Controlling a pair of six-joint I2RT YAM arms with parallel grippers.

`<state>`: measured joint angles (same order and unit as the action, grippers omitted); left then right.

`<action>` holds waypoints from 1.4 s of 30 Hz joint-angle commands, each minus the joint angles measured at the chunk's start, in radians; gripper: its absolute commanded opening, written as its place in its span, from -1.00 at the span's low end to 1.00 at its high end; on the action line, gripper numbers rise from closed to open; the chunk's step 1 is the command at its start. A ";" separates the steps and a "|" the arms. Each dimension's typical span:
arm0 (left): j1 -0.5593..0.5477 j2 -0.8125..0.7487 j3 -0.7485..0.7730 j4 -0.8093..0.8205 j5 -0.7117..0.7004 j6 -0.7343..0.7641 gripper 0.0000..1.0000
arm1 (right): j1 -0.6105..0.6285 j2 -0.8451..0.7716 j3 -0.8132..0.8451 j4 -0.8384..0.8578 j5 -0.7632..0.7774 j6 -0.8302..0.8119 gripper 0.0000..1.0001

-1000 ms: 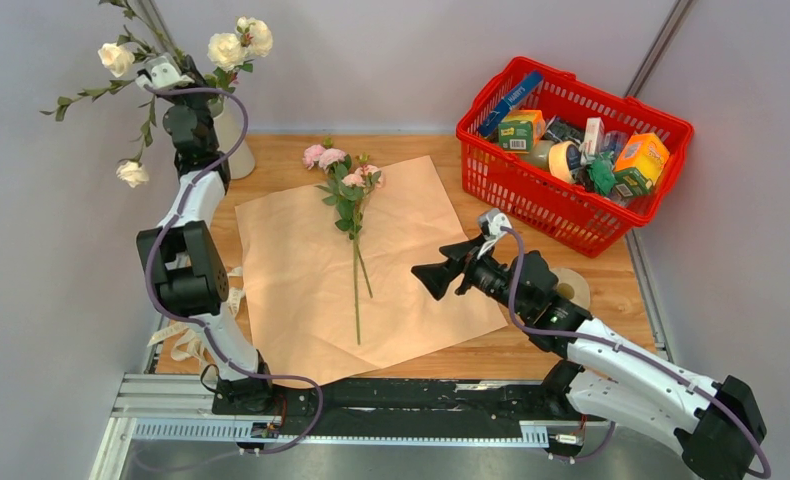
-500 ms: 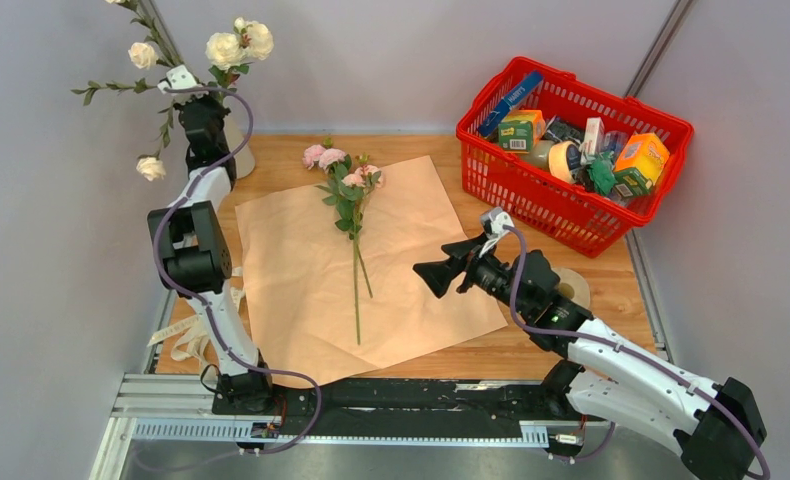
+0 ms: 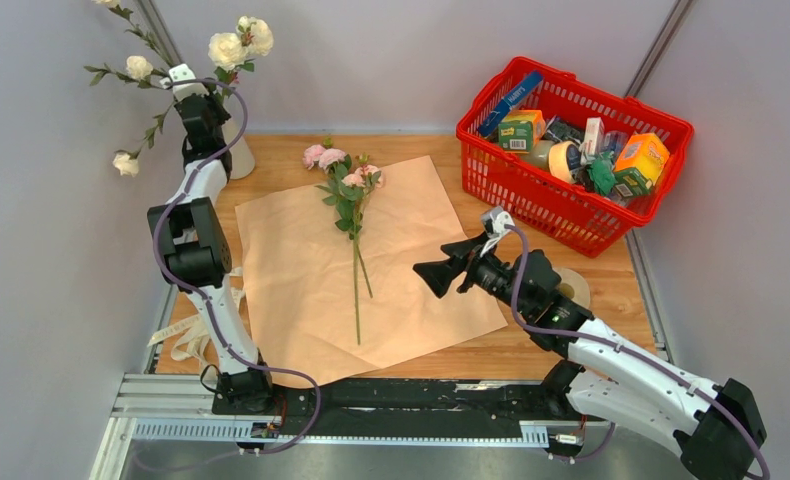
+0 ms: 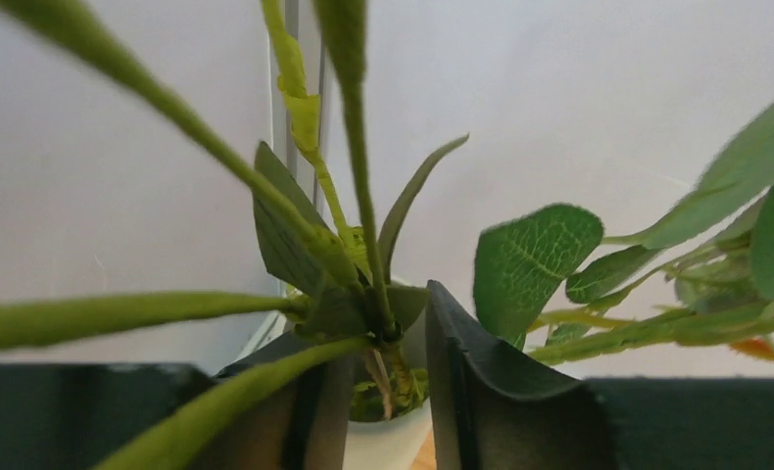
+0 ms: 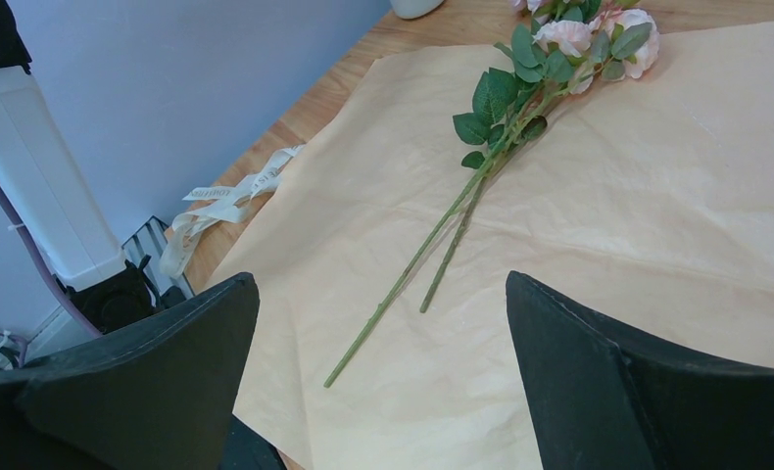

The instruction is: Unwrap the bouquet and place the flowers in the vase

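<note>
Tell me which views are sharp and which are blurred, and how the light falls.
Left wrist: the near stems are smeared and out of focus, the left fingers are dark, and only one veined leaf is crisp. Right wrist: paper and roses are sharp, the right fingers nearly black. Top: even light, no glare, all sharp.

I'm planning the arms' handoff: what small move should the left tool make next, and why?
Probably open wider and lift off the vase. In the left wrist view the flower stems already reach down into its mouth, and the left tool stands parted around them, seemingly not pinching. That would free the arm for the pink roses lying on the paper.
</note>
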<state>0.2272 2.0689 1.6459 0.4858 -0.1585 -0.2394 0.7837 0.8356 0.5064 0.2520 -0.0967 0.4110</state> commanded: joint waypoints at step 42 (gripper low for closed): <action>0.006 -0.613 -0.563 -0.750 0.545 -0.192 0.33 | -0.004 -0.047 0.035 -0.151 0.052 0.258 1.00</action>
<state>0.2295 1.5391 1.1103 -0.2565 0.3126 -0.4381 0.7837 0.7807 0.5064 0.1284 -0.0788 0.6254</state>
